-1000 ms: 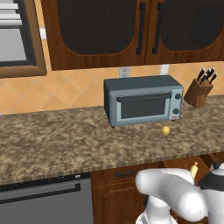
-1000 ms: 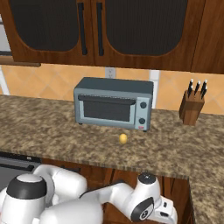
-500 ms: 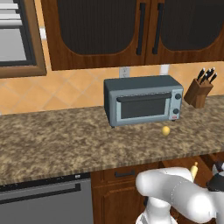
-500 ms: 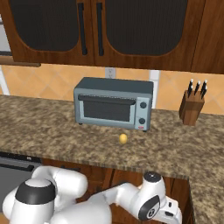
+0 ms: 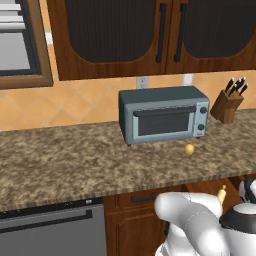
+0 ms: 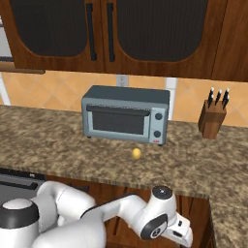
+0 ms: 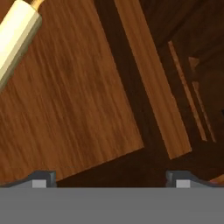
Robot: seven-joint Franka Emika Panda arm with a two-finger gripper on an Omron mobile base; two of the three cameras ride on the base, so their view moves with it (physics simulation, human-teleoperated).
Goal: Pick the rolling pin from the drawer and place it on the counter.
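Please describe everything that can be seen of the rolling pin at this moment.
The rolling pin looks like pale cream-yellow wood, a smooth round body with a narrower tan handle at one end. In the hand view it lies on the brown wooden floor of the open drawer, slanting across the upper left corner, and its other end is cut off by the picture edge. The gripper is open and apart from it. In the left base view one handle tip peeks out below the counter.

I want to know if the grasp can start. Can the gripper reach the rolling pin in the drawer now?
Probably yes. In the hand view the rolling pin lies uncovered on the drawer floor, with nothing over it. But it sits off to one side of the open gripper, so the gripper must shift first.
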